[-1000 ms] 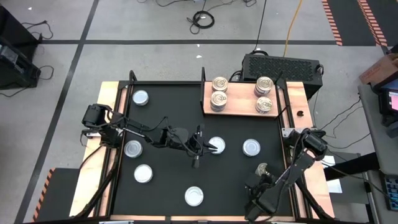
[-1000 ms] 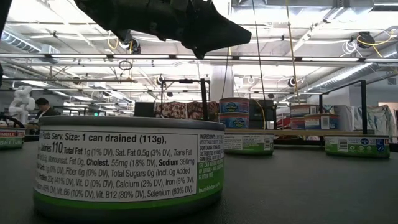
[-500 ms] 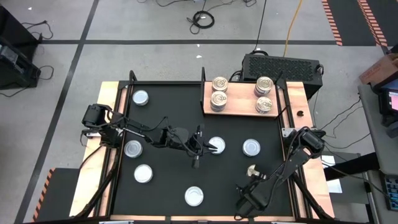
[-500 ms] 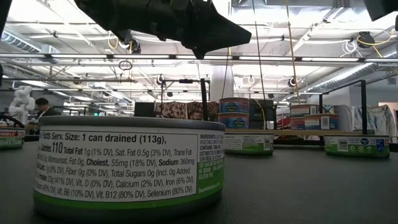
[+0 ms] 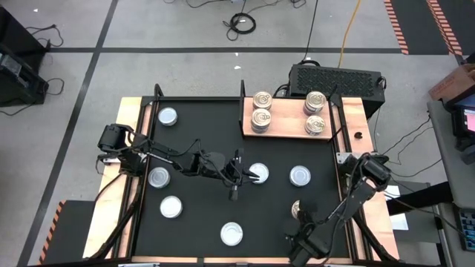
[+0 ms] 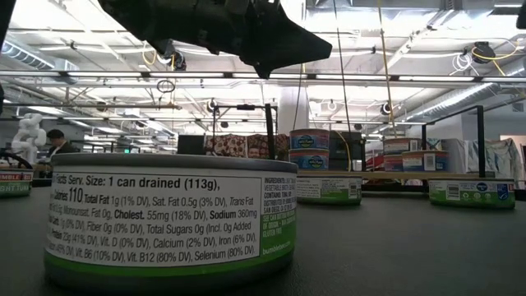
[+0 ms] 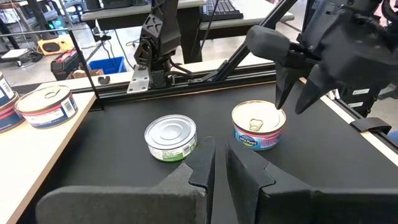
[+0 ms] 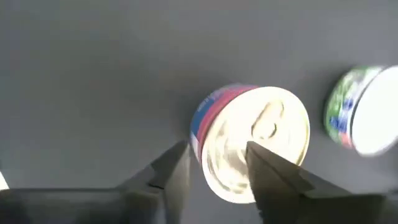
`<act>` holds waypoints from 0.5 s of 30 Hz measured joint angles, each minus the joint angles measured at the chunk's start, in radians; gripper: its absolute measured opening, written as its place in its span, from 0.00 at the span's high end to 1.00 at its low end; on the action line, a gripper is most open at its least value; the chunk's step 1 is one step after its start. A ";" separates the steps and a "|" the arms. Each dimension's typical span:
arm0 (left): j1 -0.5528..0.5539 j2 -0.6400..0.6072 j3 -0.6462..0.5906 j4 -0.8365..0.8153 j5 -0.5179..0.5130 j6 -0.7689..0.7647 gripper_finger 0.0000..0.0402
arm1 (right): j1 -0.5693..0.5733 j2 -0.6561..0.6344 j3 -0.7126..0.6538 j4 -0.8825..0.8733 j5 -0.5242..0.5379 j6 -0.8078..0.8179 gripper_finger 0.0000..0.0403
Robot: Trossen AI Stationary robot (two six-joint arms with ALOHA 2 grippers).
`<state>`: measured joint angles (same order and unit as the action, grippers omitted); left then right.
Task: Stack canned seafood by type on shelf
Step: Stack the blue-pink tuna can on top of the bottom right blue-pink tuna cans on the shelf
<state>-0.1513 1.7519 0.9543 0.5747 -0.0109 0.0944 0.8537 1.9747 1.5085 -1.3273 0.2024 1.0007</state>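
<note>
Black surface carries loose tins; more than four already stand on the shelf [image 5: 335, 111]. My right tool [image 5: 303, 225], fingers spread, hovers over the gold-lid tin [image 5: 297, 210]; I should draw both fingers away. My left tool [image 5: 239, 176] waits, narrow.

Black-topped table [image 5: 208, 133] carrying loose flat round silvery-lidded tins [image 5: 170, 208], one cream-gold pull-tab tin [image 7: 258, 125], and a light-brown wooden board [image 5: 286, 119] bearing stacked tins [image 5: 261, 110].

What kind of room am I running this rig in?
Likely a robotics lab or workshop: exposed ceiling ducts and strip lights, cables on a taped concrete floor, and more workbenches behind the table.
</note>
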 joint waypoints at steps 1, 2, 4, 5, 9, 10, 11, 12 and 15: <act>0.000 0.000 0.000 0.000 0.000 0.000 0.89 | 0.011 0.000 0.000 0.010 0.013 -0.031 0.59; 0.000 0.000 0.000 0.000 0.000 0.000 0.89 | 0.023 0.000 0.000 0.016 0.028 -0.057 0.57; 0.000 0.000 0.000 0.000 0.000 0.000 0.89 | 0.048 0.000 -0.002 0.011 0.063 -0.067 0.54; 0.000 0.000 0.000 0.000 0.000 0.000 0.89 | 0.058 0.000 -0.004 0.006 0.078 -0.067 0.53; 0.000 0.000 0.000 -0.006 0.000 0.000 0.89 | 0.091 0.000 -0.028 0.002 0.085 -0.061 0.55; 0.000 0.000 0.000 -0.012 0.000 0.000 0.89 | 0.099 0.000 -0.037 0.003 0.085 -0.049 0.55; 0.000 0.000 0.000 -0.015 0.000 0.000 0.89 | 0.108 0.000 -0.045 0.006 0.085 -0.037 0.56; 0.000 0.000 0.000 -0.015 0.000 0.000 0.89 | 0.118 0.000 -0.053 0.011 0.085 -0.029 0.57; 0.000 0.000 0.000 -0.012 0.000 0.000 0.89 | 0.137 0.000 -0.080 0.027 0.081 -0.016 0.59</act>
<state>-0.1510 1.7519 0.9543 0.5624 -0.0111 0.0944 0.9911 1.9751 1.4283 -1.3002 0.2839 0.9844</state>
